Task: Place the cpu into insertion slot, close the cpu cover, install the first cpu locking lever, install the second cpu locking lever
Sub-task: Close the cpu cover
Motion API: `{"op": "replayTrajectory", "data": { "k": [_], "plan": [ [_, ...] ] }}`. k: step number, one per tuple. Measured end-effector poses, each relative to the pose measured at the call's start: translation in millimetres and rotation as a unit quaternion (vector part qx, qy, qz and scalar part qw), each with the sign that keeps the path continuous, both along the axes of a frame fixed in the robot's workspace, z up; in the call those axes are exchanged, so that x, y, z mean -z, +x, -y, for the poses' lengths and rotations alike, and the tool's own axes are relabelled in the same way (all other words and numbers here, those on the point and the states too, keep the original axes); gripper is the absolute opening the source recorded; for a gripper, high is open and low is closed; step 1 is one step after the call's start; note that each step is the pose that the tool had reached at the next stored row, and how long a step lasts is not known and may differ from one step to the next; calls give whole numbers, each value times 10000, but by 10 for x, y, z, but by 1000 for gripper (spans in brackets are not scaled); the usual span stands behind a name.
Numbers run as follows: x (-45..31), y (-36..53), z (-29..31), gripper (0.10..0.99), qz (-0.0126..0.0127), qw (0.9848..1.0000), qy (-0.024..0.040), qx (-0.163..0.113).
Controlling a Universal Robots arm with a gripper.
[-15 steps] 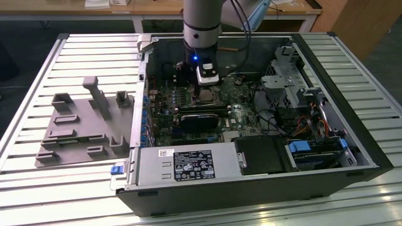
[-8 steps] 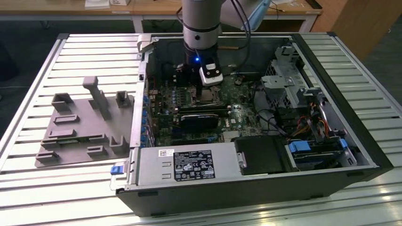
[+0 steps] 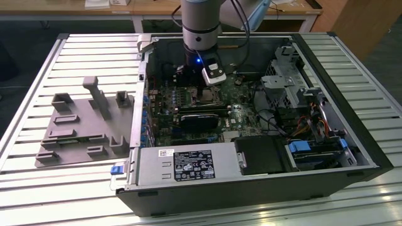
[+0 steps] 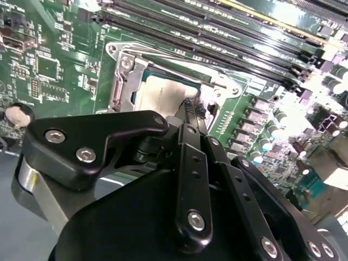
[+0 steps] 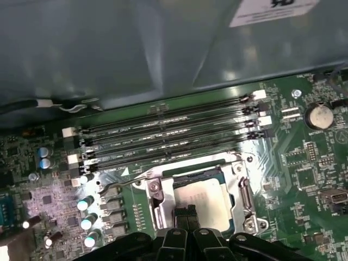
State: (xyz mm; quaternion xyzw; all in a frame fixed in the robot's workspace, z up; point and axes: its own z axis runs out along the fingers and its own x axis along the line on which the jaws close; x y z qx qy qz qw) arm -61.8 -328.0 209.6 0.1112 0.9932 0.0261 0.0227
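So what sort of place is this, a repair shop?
More likely a robotics lab or test workshop, I'd guess. A robot arm reaches into an open computer case lying on a slatted metal table, a grey moulded parts holder sits beside it, and wooden desks stand behind.

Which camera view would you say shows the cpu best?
The first wrist view: the cpu faces the camera, the hand covering one edge. The second wrist view shows it slanted behind the hand; the exterior view, tiny below the arm.
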Motion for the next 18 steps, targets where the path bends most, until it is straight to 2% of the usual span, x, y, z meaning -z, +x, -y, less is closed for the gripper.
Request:
{"op": "replayTrajectory", "data": {
  "k": [8,18],
  "plan": [
    [34,-113,4,106,13,10000,8,-91],
    [96,-140,7,106,25,9996,7,-267]
  ]
}}
